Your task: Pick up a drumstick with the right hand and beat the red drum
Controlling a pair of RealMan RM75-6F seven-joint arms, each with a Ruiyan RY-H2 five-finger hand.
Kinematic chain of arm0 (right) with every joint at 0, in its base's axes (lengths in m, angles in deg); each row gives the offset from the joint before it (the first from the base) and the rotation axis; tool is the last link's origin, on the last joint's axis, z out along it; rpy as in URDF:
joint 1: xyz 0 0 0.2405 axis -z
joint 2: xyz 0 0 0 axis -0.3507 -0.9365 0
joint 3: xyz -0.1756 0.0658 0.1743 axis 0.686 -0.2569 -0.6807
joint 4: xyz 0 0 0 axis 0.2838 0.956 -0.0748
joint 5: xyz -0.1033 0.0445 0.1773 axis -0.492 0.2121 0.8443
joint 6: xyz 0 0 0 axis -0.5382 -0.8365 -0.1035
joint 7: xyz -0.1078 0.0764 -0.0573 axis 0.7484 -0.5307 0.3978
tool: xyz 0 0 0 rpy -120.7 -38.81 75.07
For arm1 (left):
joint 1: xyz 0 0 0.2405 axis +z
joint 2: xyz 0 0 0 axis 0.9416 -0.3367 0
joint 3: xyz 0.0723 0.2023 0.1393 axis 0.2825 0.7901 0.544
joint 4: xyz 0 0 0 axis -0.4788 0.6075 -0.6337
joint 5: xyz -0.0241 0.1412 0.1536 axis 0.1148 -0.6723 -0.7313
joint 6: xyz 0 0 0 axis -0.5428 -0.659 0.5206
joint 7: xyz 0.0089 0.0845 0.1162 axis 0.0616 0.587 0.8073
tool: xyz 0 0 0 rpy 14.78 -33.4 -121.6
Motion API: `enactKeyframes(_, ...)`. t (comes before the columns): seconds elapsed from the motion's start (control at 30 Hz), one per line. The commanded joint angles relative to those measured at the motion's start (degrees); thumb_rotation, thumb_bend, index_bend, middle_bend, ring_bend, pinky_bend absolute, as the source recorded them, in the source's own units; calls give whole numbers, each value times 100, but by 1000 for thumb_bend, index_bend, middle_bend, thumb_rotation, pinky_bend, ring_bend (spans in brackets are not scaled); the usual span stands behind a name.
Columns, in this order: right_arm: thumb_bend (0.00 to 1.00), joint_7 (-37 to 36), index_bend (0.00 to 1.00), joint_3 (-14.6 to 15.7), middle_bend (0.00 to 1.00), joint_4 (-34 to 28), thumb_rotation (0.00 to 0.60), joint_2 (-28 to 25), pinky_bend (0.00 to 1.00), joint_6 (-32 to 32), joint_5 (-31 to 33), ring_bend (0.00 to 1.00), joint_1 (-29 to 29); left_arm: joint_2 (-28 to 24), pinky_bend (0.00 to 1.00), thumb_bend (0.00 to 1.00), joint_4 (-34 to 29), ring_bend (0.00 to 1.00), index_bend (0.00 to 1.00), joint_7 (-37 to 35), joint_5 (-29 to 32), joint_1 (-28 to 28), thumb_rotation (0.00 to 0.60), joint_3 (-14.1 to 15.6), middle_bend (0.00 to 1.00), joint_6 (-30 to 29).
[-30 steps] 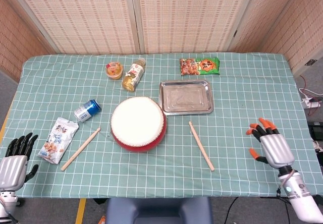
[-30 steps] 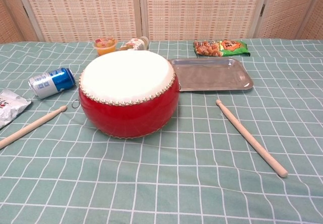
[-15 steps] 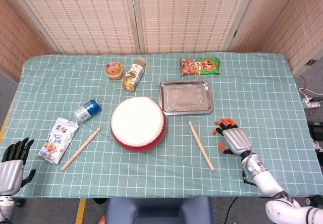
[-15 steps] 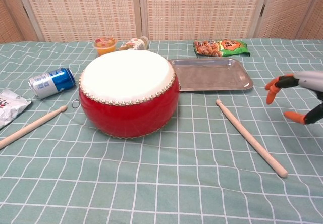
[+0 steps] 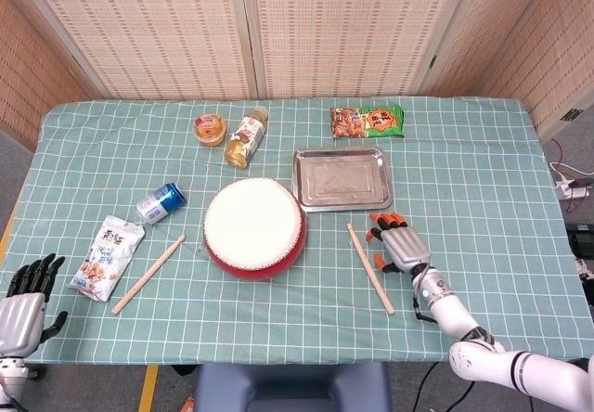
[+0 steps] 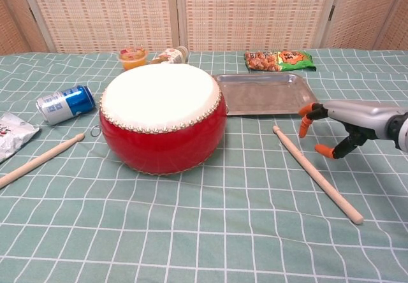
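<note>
- Head view: right hand (image 5: 397, 247) hovers just right of the right-side drumstick (image 5: 370, 268), fingers (image 5: 375, 237) spread, grasping nothing. No contact visible.
- That drumstick lies flat on the surface (image 5: 464, 180), running diagonally from just below the metal tray (image 5: 341, 178) toward the near edge. It sits between the red drum (image 5: 254, 226) and the hand, clear of both.
- Left hand (image 5: 23, 296) is parked at the near left corner, fingers apart, released.
- A second drumstick (image 5: 148, 274) lies left of the drum, beside a snack bag (image 5: 108, 256). Wrong side for the right hand; ignore it.
- Chest view: right hand (image 6: 335, 130) is above the surface on the right; orange fingertips (image 6: 304, 127) point down toward the stick's upper third. Still empty.
- Drumstick (image 6: 317, 173) has its tip near the tray corner and its butt toward the camera. The drum (image 6: 163, 116) stands upright, white head up, well left of the stick.
- Handling, my read: plain wooden rod, light, stiff, smooth, and it will roll if nudged sideways. It lies flush on cloth, so the fingers have little room to get under.
- Grip: I'd take it toward the butt end, wrapped rather than pinched, leaving the long part free to swing at the drum head.
</note>
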Motion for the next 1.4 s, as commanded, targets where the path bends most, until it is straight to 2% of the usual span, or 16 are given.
enactKeyframes(0.03,504,19,327,34,37,127,579,102,0,85,37,0,-99,8,17,267,15,0,0,-6,16,4,600,-1,0,14)
enactKeyframes(0.37,504,74,327,139,37,252,579,313,0,139,-60,0,-313,26,17,266,70,0,0,-45,85,13,600,-17,0,71)
enactKeyframes(0.7,506,24,327,306,37,-154,578,356,0,-66,-563,0,-401,31,17,267,113,0,0,-102,86,42,600,-2,0,80)
enactKeyframes(0.77,452,-49,326,347,37,-236,578,327,0,-286,-772,0,-327,30,17,266,118,0,0,-117,81,47,600,2,0,79)
enactKeyframes(0.9,217,-64,304,534,37,-302,583,206,0,-830,-1213,0,-89,31,17,266,129,0,0,-145,75,57,600,2,0,73)
enactKeyframes(0.97,178,15,275,592,37,-260,590,183,0,-983,-1243,0,7,35,17,267,134,0,0,-161,63,58,600,9,0,77)
enactKeyframes(1.13,157,36,218,633,37,-31,599,231,0,-1065,-1047,0,176,40,17,266,134,0,0,-178,46,59,600,38,0,115)
enactKeyframes(1.4,157,-46,215,602,37,385,599,393,0,-1016,-926,0,240,25,17,266,150,0,0,-206,60,80,600,42,0,120)
